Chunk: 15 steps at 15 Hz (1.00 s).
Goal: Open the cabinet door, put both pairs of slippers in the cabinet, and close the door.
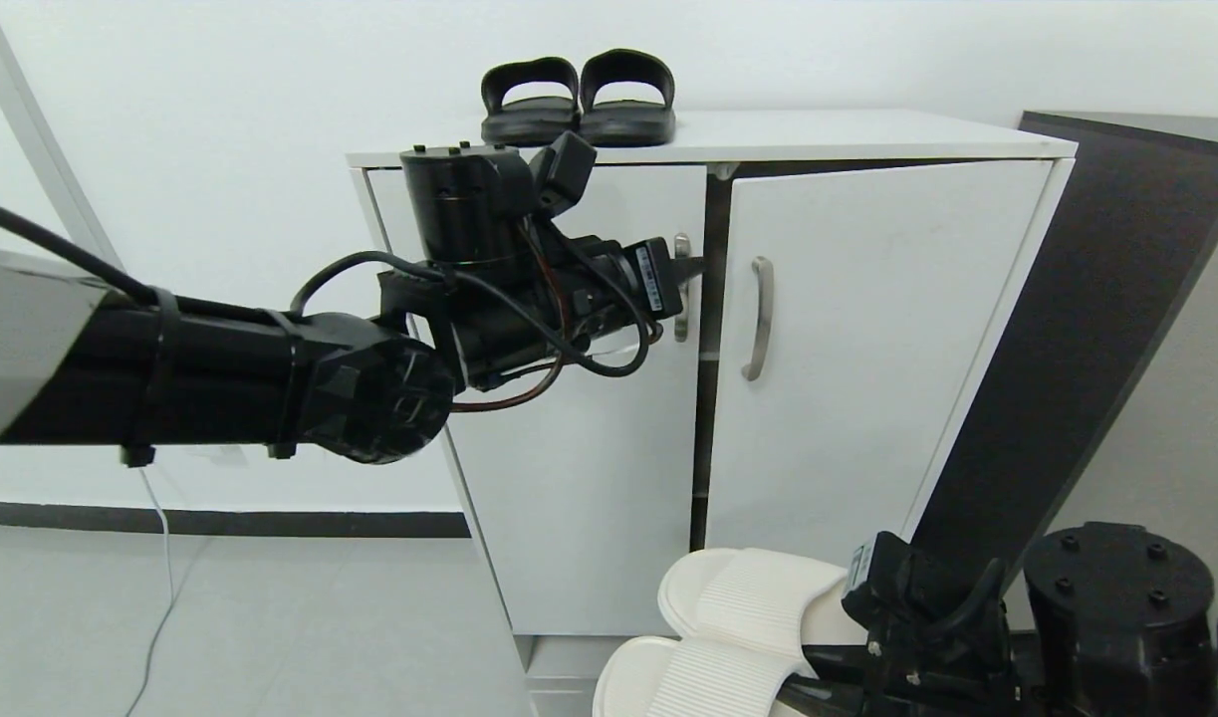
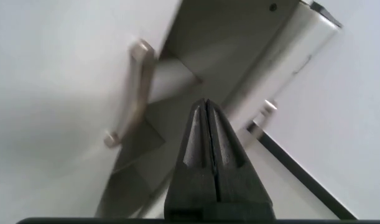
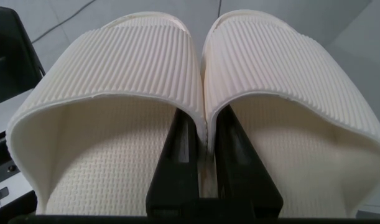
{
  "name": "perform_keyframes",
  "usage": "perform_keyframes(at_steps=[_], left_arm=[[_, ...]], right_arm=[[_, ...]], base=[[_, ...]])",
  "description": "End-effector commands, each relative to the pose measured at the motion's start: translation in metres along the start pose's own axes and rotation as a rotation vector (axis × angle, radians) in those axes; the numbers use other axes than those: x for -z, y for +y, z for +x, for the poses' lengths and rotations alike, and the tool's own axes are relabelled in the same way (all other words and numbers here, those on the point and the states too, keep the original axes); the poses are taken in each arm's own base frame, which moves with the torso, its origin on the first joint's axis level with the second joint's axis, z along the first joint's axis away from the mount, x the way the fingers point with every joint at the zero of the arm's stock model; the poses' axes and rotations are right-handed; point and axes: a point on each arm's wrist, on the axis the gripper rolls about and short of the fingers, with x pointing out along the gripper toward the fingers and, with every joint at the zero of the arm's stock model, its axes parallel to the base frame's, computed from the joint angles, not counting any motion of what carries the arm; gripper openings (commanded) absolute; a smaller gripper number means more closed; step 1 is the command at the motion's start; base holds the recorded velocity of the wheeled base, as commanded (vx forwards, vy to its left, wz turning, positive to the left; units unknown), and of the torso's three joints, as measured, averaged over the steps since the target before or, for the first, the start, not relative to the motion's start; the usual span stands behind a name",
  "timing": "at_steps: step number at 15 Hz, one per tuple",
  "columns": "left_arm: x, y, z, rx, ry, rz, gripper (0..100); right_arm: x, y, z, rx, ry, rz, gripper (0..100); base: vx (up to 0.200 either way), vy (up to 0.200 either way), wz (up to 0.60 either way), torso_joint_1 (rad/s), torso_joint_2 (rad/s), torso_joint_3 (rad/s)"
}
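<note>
So the left gripper [image 1: 692, 267] sits mid-frame, fingers pressed flat together and empty, tip at the dark gap beside the left door handle [image 1: 681, 299], I'd guess to pry the cabinet [image 1: 867, 134] open. Lower right, the right gripper [image 3: 206, 134] pinches the white slippers [image 1: 738, 607] by their touching inner walls so both carry together. The black slippers [image 1: 579, 100] wait on top, upper centre.

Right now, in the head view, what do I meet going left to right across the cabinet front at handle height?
left cabinet door → left door handle → dark gap between the doors → right door handle → right cabinet door → dark panel. The left gripper overlaps the left handle, so it is omitted.
</note>
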Motion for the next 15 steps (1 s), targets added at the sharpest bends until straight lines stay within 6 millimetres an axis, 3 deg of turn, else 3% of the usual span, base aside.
perform_keyframes(at_steps=[1,5,7,10,12,15], left_arm=[[0.010,0.007,0.017,-0.002,0.015,-0.005,0],[0.019,0.000,0.029,0.027,0.028,-0.009,0],[0.024,-0.011,0.029,0.044,0.037,-0.012,0],[0.029,-0.054,0.007,0.134,0.053,-0.003,0],[0.030,-0.071,-0.005,0.178,0.053,0.011,0],[0.026,-0.068,-0.010,0.166,0.041,0.026,0]], right_arm=[[0.001,0.001,0.001,-0.003,0.007,-0.001,0],[0.002,0.002,0.001,-0.008,0.011,-0.002,0],[0.003,0.002,0.002,-0.010,0.015,-0.004,0],[0.003,0.003,0.001,-0.011,0.014,-0.013,0],[0.005,0.003,0.002,-0.013,0.021,-0.025,0],[0.005,0.004,0.002,-0.014,0.021,-0.026,0]], base=[[0.000,0.000,0.00,0.000,0.00,0.000],[0.000,0.000,0.00,0.000,0.00,0.000],[-0.200,0.000,0.00,0.000,0.00,-0.002],[-0.200,0.000,0.00,0.006,0.00,0.004],[-0.200,0.000,0.00,0.002,0.00,0.007],[-0.133,0.000,0.00,0.000,0.00,0.003]])
